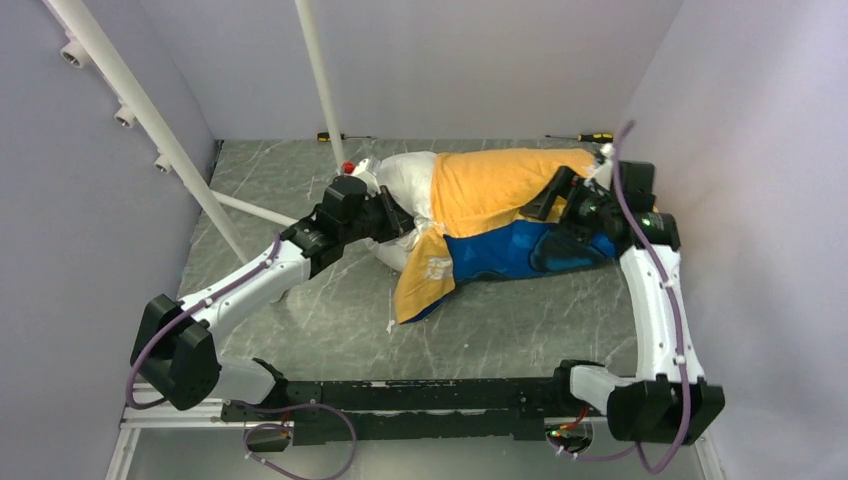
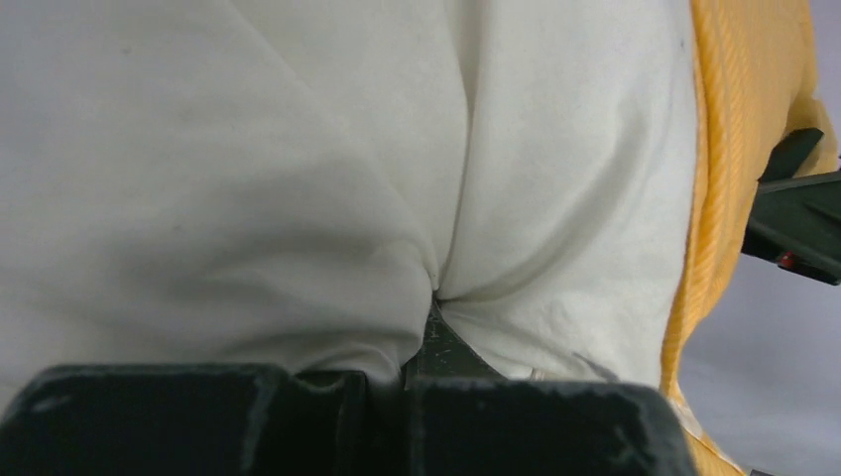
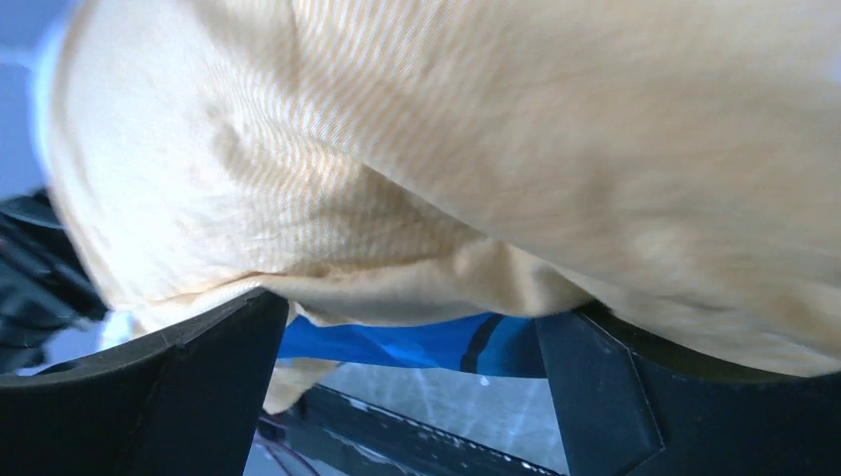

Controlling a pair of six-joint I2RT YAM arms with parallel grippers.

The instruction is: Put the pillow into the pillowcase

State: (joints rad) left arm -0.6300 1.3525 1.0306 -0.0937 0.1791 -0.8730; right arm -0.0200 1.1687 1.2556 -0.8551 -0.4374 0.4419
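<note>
The white pillow sits mostly inside the yellow-and-blue pillowcase, one end bulging from its mouth. My left gripper clenches that bare end; my right gripper gapes around the case's far end. A push now could just slide the unheld case.

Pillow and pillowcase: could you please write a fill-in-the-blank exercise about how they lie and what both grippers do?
1. The ____ gripper is shut on a fold of the white pillow.
2. The right gripper is ____, close against the pillowcase.
3. Below its yellow side, the pillowcase shows a ____ side.
4. The pillow's bare end sticks out, so it is only ____ inside.
Missing words: left; open; blue; partly.
</note>
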